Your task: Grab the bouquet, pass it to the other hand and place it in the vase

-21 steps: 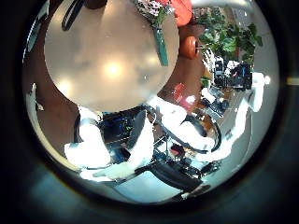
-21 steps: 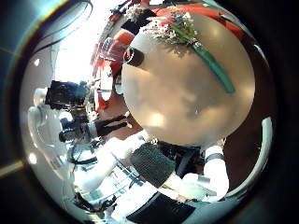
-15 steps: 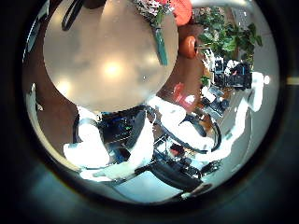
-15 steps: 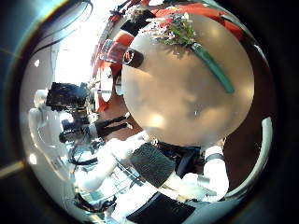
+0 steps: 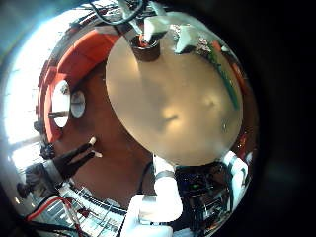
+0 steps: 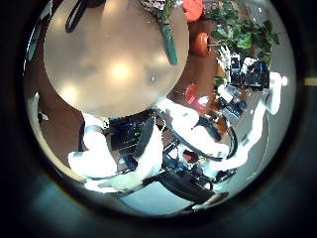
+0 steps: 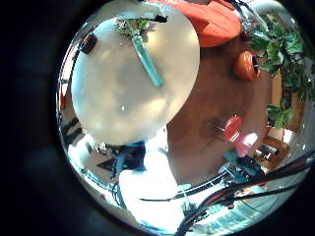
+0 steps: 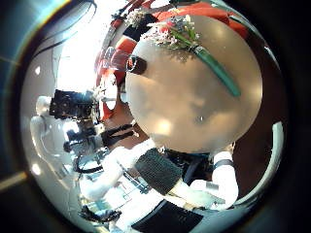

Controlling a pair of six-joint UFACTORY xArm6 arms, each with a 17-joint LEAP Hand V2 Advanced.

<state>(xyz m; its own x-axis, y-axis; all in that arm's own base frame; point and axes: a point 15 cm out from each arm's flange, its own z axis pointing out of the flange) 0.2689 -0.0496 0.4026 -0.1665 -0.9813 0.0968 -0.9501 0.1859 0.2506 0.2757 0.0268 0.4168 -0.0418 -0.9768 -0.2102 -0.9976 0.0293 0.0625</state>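
Fingers of the left hand (image 5: pixel 166 30) show only as tips at the view's edge, and whether they or the right hand's are open or curled I cannot tell. The long-stemmed flower bouquet (image 8: pixel 194 47) lies flat on the round, smooth-topped desk (image 8: pixel 185 112). A dark, round-mouthed vase (image 8: pixel 136 64) stands near the blooms at the desk's rim.

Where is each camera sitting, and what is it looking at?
Left little finger side palm view: on the left hand, looking down at the round table; white hand parts show at the edge.
Left thumb side palm view: same palm, over the table; its spread fingers show.
Right little finger side palm view: on the right hand, over the table and the bouquet.
Right thumb side palm view: same palm; its fingers show.
Shared: all see the bouquet lying on the table.
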